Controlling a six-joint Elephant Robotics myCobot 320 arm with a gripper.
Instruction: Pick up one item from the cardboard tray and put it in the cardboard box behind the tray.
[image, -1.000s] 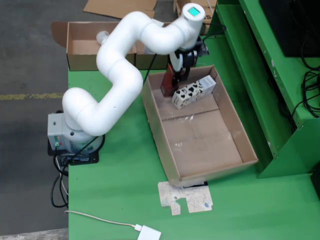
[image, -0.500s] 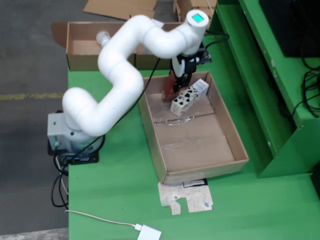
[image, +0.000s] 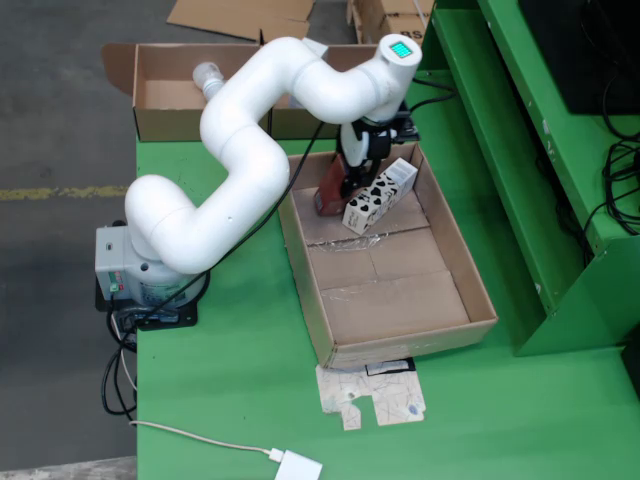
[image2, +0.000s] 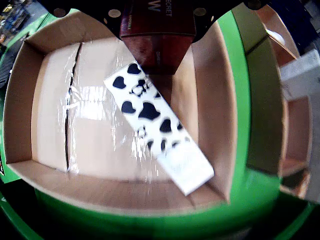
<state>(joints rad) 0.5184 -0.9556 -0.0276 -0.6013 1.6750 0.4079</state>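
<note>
The open cardboard tray (image: 455, 260) lies on the green table. At its far end my gripper (image: 352, 178) reaches down and is shut on a dark red box (image: 331, 196), which stands upright near the tray's back wall. In the wrist view the red box (image2: 159, 37) fills the top centre, just under the camera. A white carton with black hearts (image: 380, 196) leans beside the red box and touches it; it also shows in the wrist view (image2: 156, 127), lying diagonally. The cardboard box (image: 165, 118) stands behind the tray.
A clear plastic bottle (image: 208, 76) lies in the back box. A flattened printed carton (image: 375, 396) lies before the tray. A white adapter with cable (image: 298, 466) sits at the table's front edge. A green frame (image: 520, 150) rises at the right. The arm's base (image: 135, 270) stands at the left.
</note>
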